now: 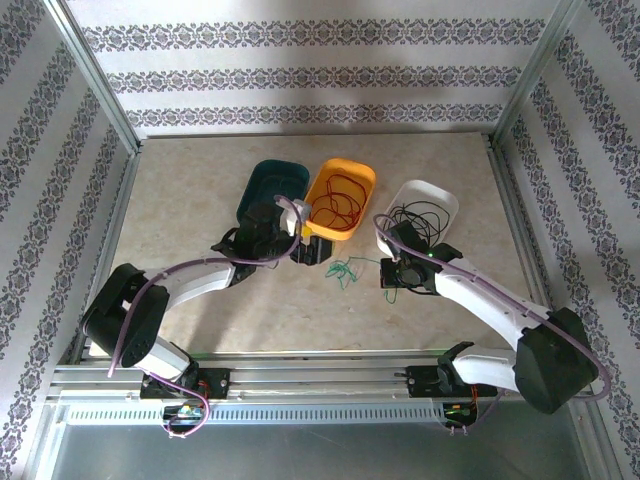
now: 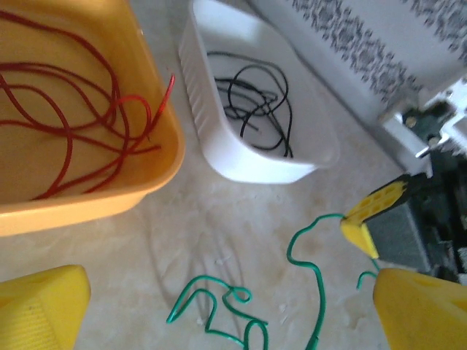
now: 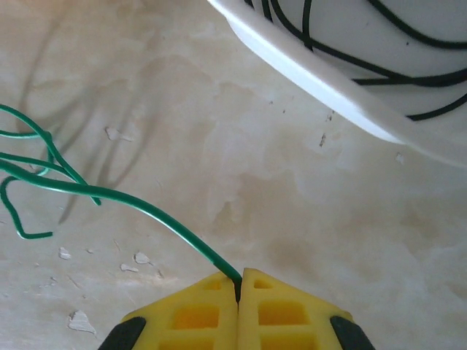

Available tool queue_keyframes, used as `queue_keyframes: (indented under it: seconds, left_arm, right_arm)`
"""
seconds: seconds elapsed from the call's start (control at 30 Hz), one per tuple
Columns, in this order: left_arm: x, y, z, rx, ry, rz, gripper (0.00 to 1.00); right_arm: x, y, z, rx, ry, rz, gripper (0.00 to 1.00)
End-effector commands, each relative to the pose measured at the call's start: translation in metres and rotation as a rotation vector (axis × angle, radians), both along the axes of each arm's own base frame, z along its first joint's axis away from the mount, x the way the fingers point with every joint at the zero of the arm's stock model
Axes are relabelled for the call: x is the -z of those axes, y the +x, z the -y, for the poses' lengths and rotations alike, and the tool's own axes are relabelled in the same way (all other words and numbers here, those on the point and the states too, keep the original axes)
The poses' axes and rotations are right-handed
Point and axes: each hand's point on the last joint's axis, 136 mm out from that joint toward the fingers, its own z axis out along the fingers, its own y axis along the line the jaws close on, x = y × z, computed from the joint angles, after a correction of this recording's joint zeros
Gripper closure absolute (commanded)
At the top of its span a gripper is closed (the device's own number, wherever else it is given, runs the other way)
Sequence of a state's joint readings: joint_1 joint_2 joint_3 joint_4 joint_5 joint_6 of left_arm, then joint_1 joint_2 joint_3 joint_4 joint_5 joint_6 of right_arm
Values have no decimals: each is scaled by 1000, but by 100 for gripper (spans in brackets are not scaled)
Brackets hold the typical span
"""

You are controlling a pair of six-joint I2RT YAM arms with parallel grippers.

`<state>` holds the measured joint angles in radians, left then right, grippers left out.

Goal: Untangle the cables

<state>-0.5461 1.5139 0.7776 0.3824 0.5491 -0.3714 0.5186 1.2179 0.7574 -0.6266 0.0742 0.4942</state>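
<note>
Yellow and pressed tip to tip at the bottom centre of the right wrist view, the right gripper [image 3: 239, 281] pinches the green cable [image 3: 146, 208] partway along. From the pinch, the cable runs to the upper left of that frame and ends in a loose knot of loops on the marbled table [image 3: 292, 182]. In the top view the green cable [image 1: 345, 270] lies at mid-frame, between the two arms and just below the trays. The left gripper [image 2: 226, 292] stands wide apart and holds nothing, with the green loops on the table between its fingers.

Beyond them, the red cable [image 2: 66, 131] sits in the orange tray [image 2: 87, 208] at upper left. The black cable [image 2: 255, 102] sits in the white tray [image 2: 248, 157] at upper centre. A teal tray [image 1: 270, 180] at the left of the row seems the likely home for the green cable.

We judge that the step is best done by raising the pinched part slowly so the loops unwind freely. The lift should stay clear of the white tray's rim, and the left gripper can pin the far loops if they snag.
</note>
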Motion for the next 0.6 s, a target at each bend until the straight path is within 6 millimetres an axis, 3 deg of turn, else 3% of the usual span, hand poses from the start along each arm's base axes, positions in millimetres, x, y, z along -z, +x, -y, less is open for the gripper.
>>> queue_keyframes:
  seconds: [0.0,0.17,0.3,0.37,0.43,0.5,0.57]
  left_arm:
    - [-22,-5,1,34,-101,5,1]
    - [-19,-5,-10,5,-71,11,1]
    - [-33,19,-54,-237,-153,29,1]
    - [-36,34,-100,-493,-167,40,1]
    - [-33,38,-153,-769,-119,52,1]
    - [-25,27,-212,-1062,8,32,1]
    - [-20,0,-268,-1331,164,-8,1]
  right_arm:
    - [-22,14,-7,-5,44,71,100]
    - [-41,26,-23,-39,92,118,100]
    - [-68,47,-38,-94,95,180,100]
    - [-85,64,-47,-137,79,220,100]
    - [-99,82,-61,-200,71,249,100]
    - [-111,102,-75,-262,63,270,100]
    - [-119,121,-91,-341,32,278,100]
